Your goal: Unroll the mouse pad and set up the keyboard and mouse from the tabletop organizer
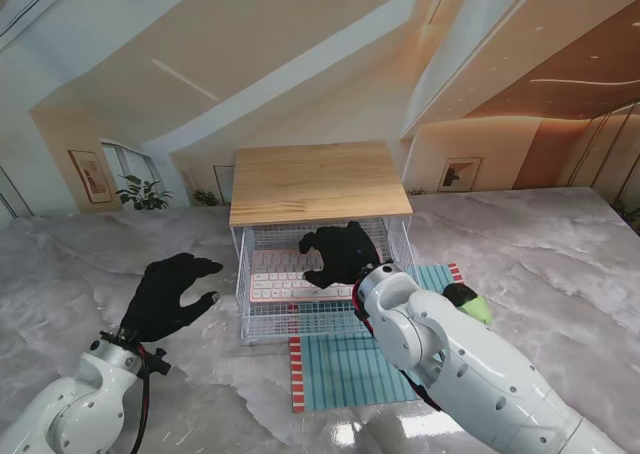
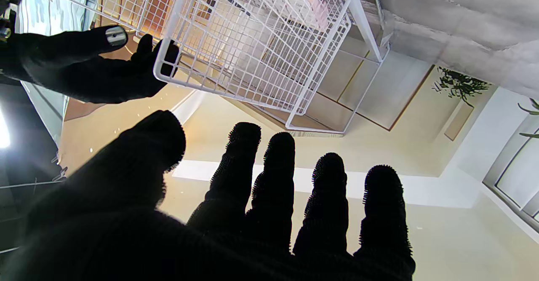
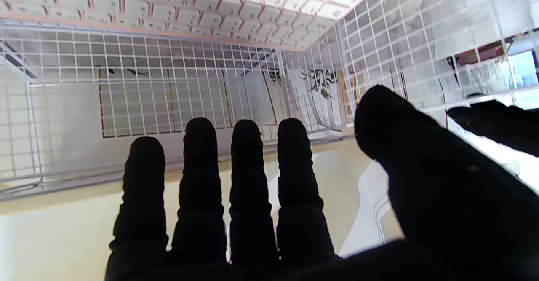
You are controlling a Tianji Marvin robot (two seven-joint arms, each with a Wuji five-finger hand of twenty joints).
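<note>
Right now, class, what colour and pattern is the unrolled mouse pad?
Teal stripes with a red border: mouse pad, clearest from the stand view.

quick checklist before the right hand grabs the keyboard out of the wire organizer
1. Mouse pad unrolled flat in front of the organizer: ok.
2. Keyboard lying flat inside the organizer, not yet lifted: ok.
3. Right hand open inside the organizer above the keyboard: ok.
4. Right fingers touching the keys: not yet.
5. Left hand open beside the organizer's left side, holding nothing: ok.
6. Mouse on the pad's right edge, partly hidden by the right arm: cannot tell if it is in the way.
</note>
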